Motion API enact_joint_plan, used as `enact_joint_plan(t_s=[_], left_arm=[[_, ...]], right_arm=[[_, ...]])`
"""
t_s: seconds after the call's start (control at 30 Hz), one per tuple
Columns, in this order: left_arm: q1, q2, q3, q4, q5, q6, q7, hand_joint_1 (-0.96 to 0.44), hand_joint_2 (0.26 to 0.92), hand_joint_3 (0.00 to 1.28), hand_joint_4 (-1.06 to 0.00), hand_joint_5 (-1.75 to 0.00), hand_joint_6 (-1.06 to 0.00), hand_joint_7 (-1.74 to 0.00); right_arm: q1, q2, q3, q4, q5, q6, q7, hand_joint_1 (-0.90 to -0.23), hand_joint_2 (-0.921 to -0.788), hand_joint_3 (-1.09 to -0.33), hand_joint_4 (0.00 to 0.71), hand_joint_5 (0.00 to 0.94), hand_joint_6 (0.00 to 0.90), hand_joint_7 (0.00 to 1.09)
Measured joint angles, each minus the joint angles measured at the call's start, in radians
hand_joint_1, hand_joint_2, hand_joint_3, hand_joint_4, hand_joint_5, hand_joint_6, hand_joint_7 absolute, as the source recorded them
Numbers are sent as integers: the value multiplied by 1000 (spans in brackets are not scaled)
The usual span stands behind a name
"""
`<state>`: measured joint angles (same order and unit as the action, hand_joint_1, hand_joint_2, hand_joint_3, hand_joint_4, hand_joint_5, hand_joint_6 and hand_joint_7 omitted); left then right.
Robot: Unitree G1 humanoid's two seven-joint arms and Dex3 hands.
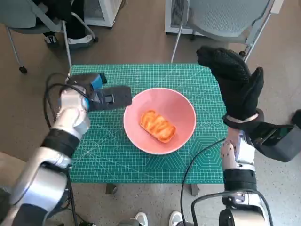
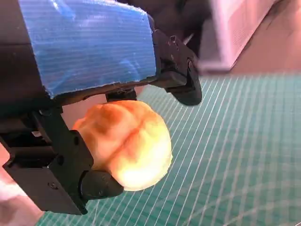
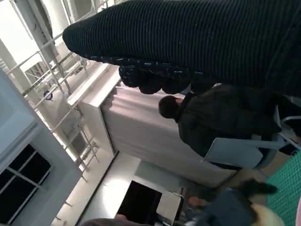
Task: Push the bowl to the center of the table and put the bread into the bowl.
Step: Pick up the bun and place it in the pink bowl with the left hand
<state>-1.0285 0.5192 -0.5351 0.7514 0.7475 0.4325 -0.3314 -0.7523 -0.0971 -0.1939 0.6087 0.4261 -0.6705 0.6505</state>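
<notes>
The pink bowl (image 1: 182,106) stands near the middle of the green mat (image 1: 141,165). The bread (image 1: 157,126), golden with orange glaze, lies inside it. My left hand (image 1: 106,96) lies low over the mat just left of the bowl, its black fingers reaching to the rim and holding a round golden bun. From behind the taped left hand (image 2: 89,47), the bun (image 2: 127,141) shows between the fingers, gripped. My gloved right hand (image 1: 235,82) is raised over the table's right edge, fingers up and apart, empty. In its own view the right hand (image 3: 188,42) is only a dark band.
A grey chair (image 1: 225,19) stands behind the table and another chair (image 1: 28,19) at the back left, with a person's shoes (image 1: 77,41) beside it. White shoes (image 1: 157,219) show below the table's front edge. A person in a dark jacket (image 3: 221,122) sits in the right wrist view.
</notes>
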Motion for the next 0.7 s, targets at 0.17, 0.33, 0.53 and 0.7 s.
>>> enact_joint_plan(t_s=[0.17, 0.33, 0.53, 0.7], left_arm=[[38, 36, 46, -187, -2, 36, -65, 8, 639, 562, -697, -1141, -658, -1308], [85, 67, 103, -372, -13, 47, -114, 3, 717, 402, -730, -1179, -675, -1151], [146, 90, 178, -595, -25, 47, -147, 2, 769, 288, -756, -1237, -721, -970], [182, 98, 221, -758, -27, 39, -163, 2, 807, 216, -771, -1193, -705, -995]], right_arm=[[-1, 0, 1, -1, 0, -1, 0, -696, -921, -897, 137, 2, 91, 381], [-4, 0, 1, -2, 0, -2, 0, -696, -921, -898, 137, 2, 88, 384], [-7, 1, 2, -2, 0, -2, 0, -697, -921, -900, 137, 2, 87, 388], [-7, 3, 3, 1, 0, -2, 0, -697, -921, -900, 140, 3, 87, 394]])
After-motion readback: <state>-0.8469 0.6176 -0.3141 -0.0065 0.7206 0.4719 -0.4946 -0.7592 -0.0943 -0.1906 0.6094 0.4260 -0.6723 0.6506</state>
